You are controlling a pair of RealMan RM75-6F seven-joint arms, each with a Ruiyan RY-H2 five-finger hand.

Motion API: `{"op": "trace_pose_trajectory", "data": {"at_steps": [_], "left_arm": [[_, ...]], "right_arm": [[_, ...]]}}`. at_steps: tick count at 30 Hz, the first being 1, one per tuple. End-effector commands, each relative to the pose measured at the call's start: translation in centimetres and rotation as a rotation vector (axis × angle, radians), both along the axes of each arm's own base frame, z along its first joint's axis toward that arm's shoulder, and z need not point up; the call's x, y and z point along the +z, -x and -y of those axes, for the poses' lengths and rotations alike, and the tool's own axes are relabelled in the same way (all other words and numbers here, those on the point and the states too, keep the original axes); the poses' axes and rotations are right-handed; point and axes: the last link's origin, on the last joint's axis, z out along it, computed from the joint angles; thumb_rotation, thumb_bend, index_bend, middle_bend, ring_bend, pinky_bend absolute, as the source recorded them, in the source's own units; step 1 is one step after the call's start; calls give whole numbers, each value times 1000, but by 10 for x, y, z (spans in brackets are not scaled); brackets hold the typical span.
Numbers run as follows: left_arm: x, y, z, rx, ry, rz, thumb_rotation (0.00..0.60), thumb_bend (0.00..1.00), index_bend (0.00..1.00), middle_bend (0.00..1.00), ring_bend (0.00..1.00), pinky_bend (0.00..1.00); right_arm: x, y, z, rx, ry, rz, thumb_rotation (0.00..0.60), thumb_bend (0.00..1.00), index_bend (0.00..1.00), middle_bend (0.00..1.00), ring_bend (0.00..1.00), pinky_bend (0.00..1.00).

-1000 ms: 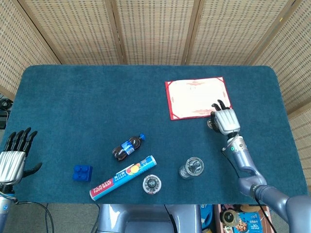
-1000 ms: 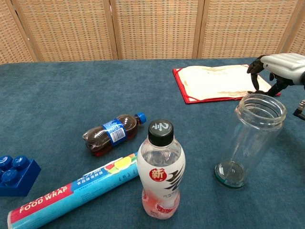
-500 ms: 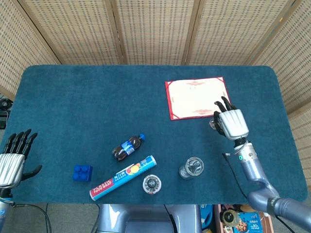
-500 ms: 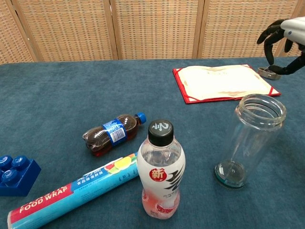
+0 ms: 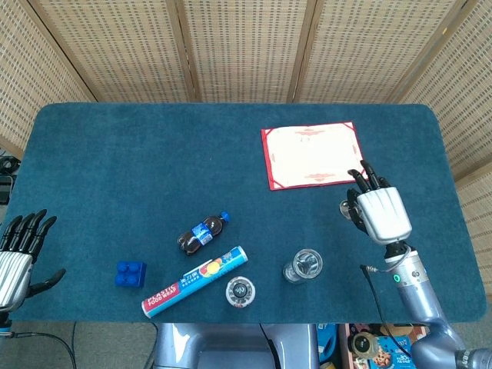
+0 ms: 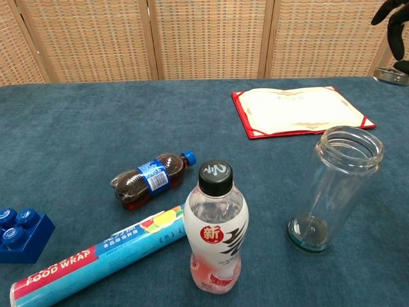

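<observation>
right hand (image 5: 378, 213): lifted off the edge of the red folder (image 5: 311, 154); in the head view it has moved toward the near right of the table, in the chest view it has risen to the top right corner, mostly out of frame.
lid (image 6: 391, 75): small round lid pinched in the right hand came up off the table with it; now held in the air, well clear of the folder.
left hand (image 5: 17, 257): rose a little and shifted slightly at the table's near left edge, fingers spread as before.
</observation>
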Motion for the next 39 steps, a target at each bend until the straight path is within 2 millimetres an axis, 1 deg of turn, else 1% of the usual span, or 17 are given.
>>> {"op": "trace_pose_trajectory", "data": {"at_steps": [1,5,8,14,20,26,35,39], "left_arm": [[1,-1,2,-5,6,8,600,209,0,0,0,0],[0,-3,3,-9,25,15,600,209,0,0,0,0],[1,-3,4,-10,34,16,600,209,0,0,0,0],[2,-4,5,-10,34,18,600,209,0,0,0,0],[2,-4,5,-9,31,20,600,209,0,0,0,0],[3,-3,5,-9,28,23,600,209,0,0,0,0],[2,-4,5,-10,28,20,600,209,0,0,0,0],[2,-4,5,-11,26,19,600,210,0,0,0,0]], "right_arm": [[6,-6,-11,24,17,-12,600,534,638,297,119,430],[10,-17,-22,65,29,-13,600,534,642,297,119,430],[10,-21,-29,80,27,-10,600,534,642,297,119,430],[6,-26,-41,99,12,3,600,534,642,297,119,430],[-3,-32,-56,132,-7,17,600,534,642,298,119,430],[-9,-32,-66,141,-11,46,600,534,642,299,119,430],[-18,-29,-74,139,-35,68,600,534,642,294,119,430],[-21,-32,-80,160,-37,80,600,534,642,293,119,430]]}}
